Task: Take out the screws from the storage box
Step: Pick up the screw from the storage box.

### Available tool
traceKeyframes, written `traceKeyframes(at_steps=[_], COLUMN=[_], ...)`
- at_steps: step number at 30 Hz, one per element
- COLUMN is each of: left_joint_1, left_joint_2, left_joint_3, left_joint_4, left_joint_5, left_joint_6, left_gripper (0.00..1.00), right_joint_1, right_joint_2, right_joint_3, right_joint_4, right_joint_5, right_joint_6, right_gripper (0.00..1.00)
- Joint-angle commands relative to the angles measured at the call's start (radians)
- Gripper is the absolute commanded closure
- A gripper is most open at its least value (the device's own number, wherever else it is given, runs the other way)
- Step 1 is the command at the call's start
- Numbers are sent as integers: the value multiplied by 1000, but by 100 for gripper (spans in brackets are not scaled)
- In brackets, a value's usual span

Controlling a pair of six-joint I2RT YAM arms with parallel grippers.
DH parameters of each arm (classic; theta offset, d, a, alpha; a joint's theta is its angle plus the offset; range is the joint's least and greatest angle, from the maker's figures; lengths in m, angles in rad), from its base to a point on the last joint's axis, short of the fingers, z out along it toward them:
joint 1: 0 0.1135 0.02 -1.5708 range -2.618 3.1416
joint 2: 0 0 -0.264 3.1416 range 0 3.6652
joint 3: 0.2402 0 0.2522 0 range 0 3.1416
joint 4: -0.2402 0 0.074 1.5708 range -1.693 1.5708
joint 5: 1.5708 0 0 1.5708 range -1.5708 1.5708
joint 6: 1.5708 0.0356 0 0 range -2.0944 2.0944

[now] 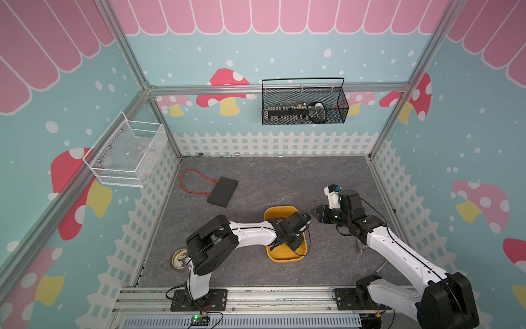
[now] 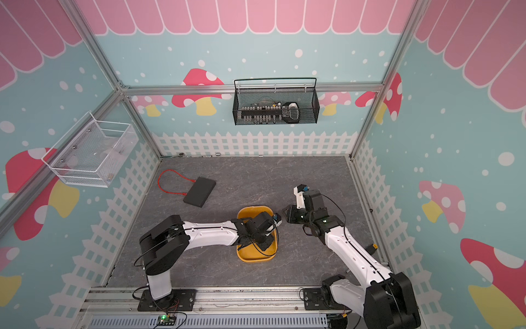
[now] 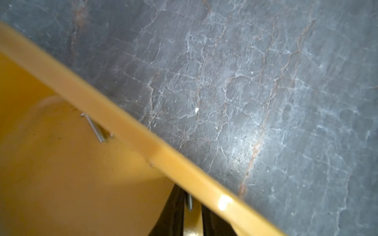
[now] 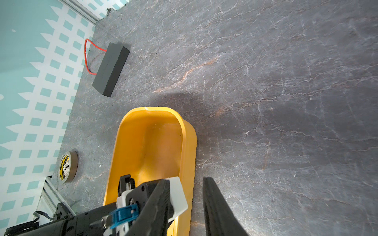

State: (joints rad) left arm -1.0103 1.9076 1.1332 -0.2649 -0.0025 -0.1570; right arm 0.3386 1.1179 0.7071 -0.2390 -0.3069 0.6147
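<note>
The yellow storage box [image 1: 280, 210] sits mid-table in both top views [image 2: 253, 209]. My left gripper [image 3: 192, 199] reaches down into it at its right side, about midway along. Its black fingers [image 3: 173, 214] stand a narrow gap apart, and one thin screw [image 3: 189, 202] lies in that gap, close to one finger. Another silver screw [image 3: 94, 128] lies on the box floor against the wall under the rim [image 3: 122, 122]. My right gripper [image 4: 186, 179] is open and holds nothing. It hovers just right of the box's far corner [image 1: 314, 212], with the box's rim [image 4: 191, 155] seen between its fingers.
A flat black box [image 1: 222, 191] with a red cord lies at the back left of the table. A tape roll [image 1: 179, 257] lies near the left arm's base. A black mesh basket [image 1: 304, 105] hangs on the back wall and a white wire basket [image 1: 128, 153] on the left wall.
</note>
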Motion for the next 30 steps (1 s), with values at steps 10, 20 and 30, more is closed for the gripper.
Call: traceKeyframes(at_steps=[10, 20, 30], left_joint_1=[5, 134, 429], left_joint_2=[71, -224, -413], left_joint_3=[30, 94, -86], left_joint_4=[-118, -211, -206], left_joint_5=[-5, 72, 86], left_joint_6=[-41, -215, -268], left_gripper=[100, 100, 100], right_joint_1=[-3, -1, 13], right_joint_2=[-17, 28, 114], right_joint_3=[9, 42, 91], right_joint_4=[-14, 8, 43], right_joint_5=[-8, -50, -145], right_joint_6=[8, -4, -30], right_gripper=[66, 66, 67])
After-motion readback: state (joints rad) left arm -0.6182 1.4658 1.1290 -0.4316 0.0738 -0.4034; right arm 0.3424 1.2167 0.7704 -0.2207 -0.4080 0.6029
